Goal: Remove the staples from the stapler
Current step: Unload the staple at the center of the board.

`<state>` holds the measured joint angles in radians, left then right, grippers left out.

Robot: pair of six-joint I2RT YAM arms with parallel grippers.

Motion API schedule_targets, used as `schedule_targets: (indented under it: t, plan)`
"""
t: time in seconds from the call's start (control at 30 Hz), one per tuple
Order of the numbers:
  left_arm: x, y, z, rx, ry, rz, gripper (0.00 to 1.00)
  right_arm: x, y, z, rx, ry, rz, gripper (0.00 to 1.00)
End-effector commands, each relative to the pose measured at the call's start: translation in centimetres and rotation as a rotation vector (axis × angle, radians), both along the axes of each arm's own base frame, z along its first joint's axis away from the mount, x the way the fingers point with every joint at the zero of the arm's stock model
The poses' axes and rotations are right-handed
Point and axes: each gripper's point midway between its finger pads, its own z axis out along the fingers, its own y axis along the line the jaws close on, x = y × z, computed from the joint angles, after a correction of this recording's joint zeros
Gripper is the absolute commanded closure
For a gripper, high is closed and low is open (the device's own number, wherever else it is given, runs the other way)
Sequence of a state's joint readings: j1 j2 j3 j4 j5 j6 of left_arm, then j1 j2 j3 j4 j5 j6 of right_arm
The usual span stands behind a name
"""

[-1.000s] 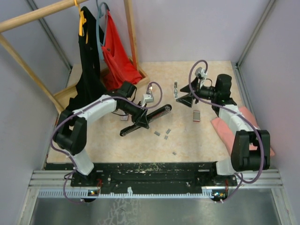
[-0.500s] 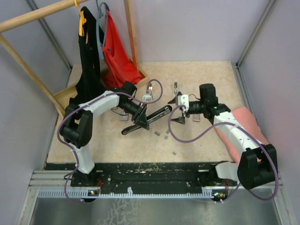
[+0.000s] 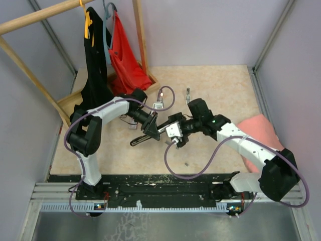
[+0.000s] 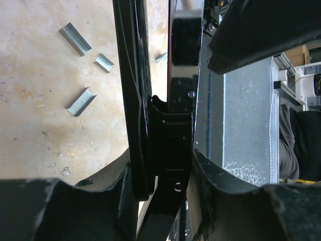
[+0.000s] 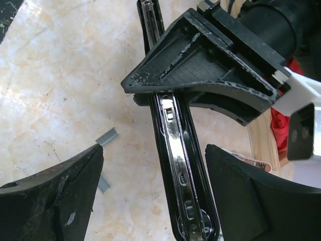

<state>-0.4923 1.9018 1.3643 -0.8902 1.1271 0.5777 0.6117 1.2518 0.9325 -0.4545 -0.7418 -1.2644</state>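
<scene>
Two narrow arms on one hinge: stapler (image 3: 142,139) is slim, black and stiff. Prob. light; glossy flats look slippery. Arms splayed, chrome rail (image 5: 176,145) exposed toward right wrist cam. Best hold, my guess: across the narrow sides of one arm, near hinge or mid-length, clear of the sprung rail bits. Position: over table (image 3: 220,85), centre-left, slanting, free end toward the middle. Can't tell if low end touches the top.

Several staples (image 4: 81,101) lie loose on the table beside the stapler as short silvery strips. Four show in left wrist view, one near a finger in right wrist view. Tiny, light, prob. snap apart if pinched. Can't tell if any sit in the rail.

L gripper (image 3: 150,129): clamped on stapler at the hinge block, a pad on each side, firm-looking.

R gripper (image 3: 173,133): jaws wide apart, one finger either side of the rail. Stapler runs betw. them, much nearer the right-hand finger in the wrist view, no contact visible.

Outward: wooden rack (image 3: 30,22) back-left w/ black and red garments; pink cloth (image 3: 256,128) at right edge.
</scene>
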Motion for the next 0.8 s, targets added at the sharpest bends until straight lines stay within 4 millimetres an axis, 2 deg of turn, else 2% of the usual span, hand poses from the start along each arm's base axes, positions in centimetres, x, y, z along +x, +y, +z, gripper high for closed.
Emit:
schedule_targets:
  t: [0.0, 0.27, 0.47, 0.77]
  plan:
    - [-0.1, -0.9, 1.7, -0.08, 0.004, -0.028, 1.0, 1.6, 1.6, 1.2, -0.027, -0.111, -0.031, 0.17]
    - [-0.9, -1.4, 1.3, -0.067, 0.001, -0.059, 1.0, 1.6, 3.9, -0.6, -0.107, -0.158, -0.049, 0.16]
    - [-1.4, -1.5, 0.9, -0.051, -0.009, -0.08, 1.0, 1.5, 4.7, -1.8, -0.147, -0.164, -0.054, 0.17]
    - [-2.0, -1.8, 0.8, -0.049, -0.004, -0.102, 1.0, 1.3, 5.2, -3.2, -0.201, -0.201, -0.07, 0.31]
